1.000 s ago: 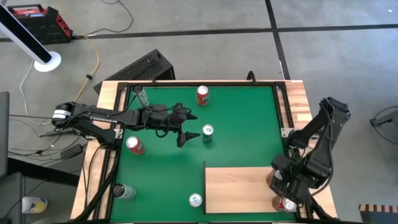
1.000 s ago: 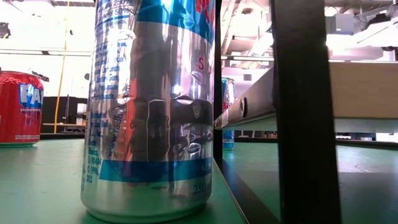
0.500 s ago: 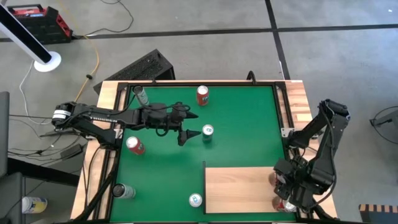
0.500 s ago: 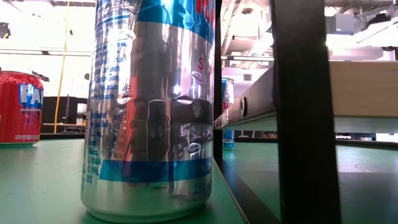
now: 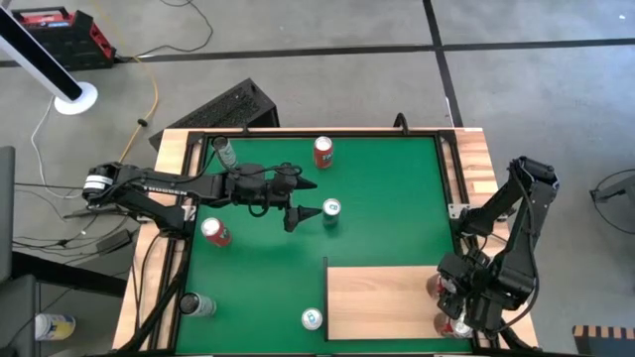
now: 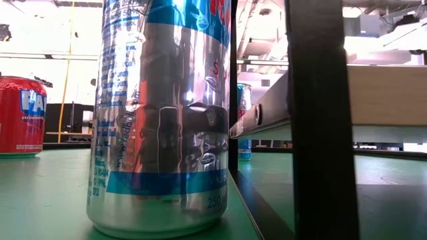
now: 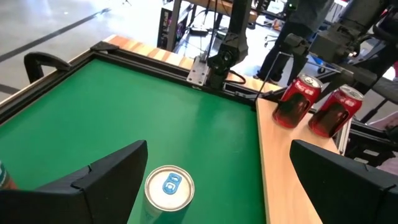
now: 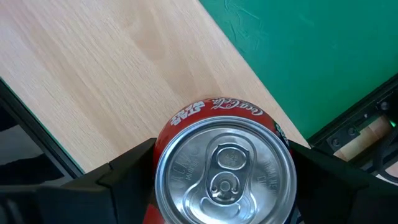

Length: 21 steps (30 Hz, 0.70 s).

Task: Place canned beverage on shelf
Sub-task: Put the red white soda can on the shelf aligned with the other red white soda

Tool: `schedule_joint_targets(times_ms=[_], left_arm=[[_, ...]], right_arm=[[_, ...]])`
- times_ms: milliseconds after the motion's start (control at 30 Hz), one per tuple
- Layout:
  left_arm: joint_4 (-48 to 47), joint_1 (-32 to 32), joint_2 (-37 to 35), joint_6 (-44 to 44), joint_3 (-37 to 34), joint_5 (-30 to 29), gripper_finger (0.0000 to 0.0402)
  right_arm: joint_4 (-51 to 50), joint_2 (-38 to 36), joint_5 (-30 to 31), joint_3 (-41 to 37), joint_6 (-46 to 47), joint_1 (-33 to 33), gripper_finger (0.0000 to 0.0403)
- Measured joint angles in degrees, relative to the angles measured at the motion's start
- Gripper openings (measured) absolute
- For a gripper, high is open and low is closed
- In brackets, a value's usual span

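Shelf [image 5: 382, 300] at the mat's [image 5: 377, 188] near right corner, two cans [image 7: 297, 101] on its right edge, six cans scattered across the mat [image 5: 330, 209] to its left

Grey concrete floor [image 5: 327, 59] with cables [image 5: 149, 94] around the table [image 5: 474, 159]

We get bright, even overhead light; the silver can [image 6: 160, 113] up close glares with reflections, and windows behind wash out white.

On the grey concrete floor [image 5: 327, 89] beside the worktop lie a black ridged box [image 5: 230, 106], a yellow cable [image 5: 153, 94], a white round fan base [image 5: 75, 98] and a red-and-black case [image 5: 62, 38].
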Motion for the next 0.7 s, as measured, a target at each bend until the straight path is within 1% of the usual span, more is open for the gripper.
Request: schedule_joint_targets(times_ms=[233,500,700], left_arm=[[0.0,0.0,0.0,-0.2,0.0,0.0,0.0380],[-0.1,0.0,0.0,-0.2,0.0,1.1,0.0380],[-0.1,0.0,0.0,-0.2,0.0,1.2,0.0380]], right_arm=[[0.4,0.0,-0.6,-0.1,0.0,0.1,0.0342],[1.6,0.4,-3.5,-0.3,0.2,0.0,0.0379],[0.7,0.2,-3.3,0.0,1.0,0.0,0.0383]])
